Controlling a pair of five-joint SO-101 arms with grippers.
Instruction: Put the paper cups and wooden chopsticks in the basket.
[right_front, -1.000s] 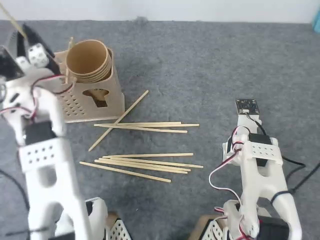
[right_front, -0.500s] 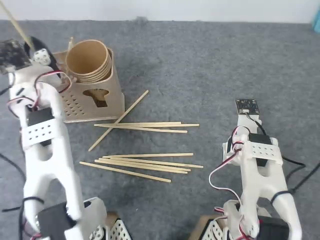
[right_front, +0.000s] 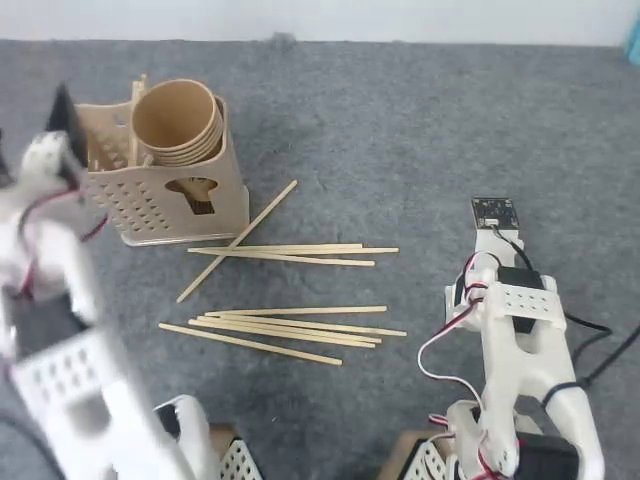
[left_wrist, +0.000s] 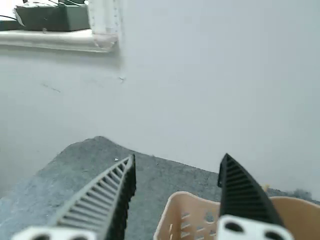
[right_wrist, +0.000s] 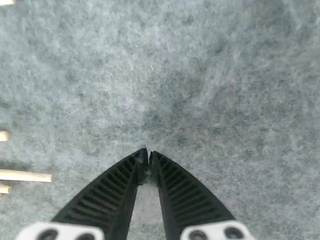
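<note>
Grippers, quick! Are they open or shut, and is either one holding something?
Left gripper: open, holding nothing.
Right gripper: shut, holding nothing.

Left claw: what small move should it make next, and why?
Probably it should swing away from the beige plastic basket and down toward the slanted wooden chopstick, the nearest one on the grey carpet. The left claw is open and empty near the basket's rim, while other wooden chopsticks lie loose outside it.
</note>
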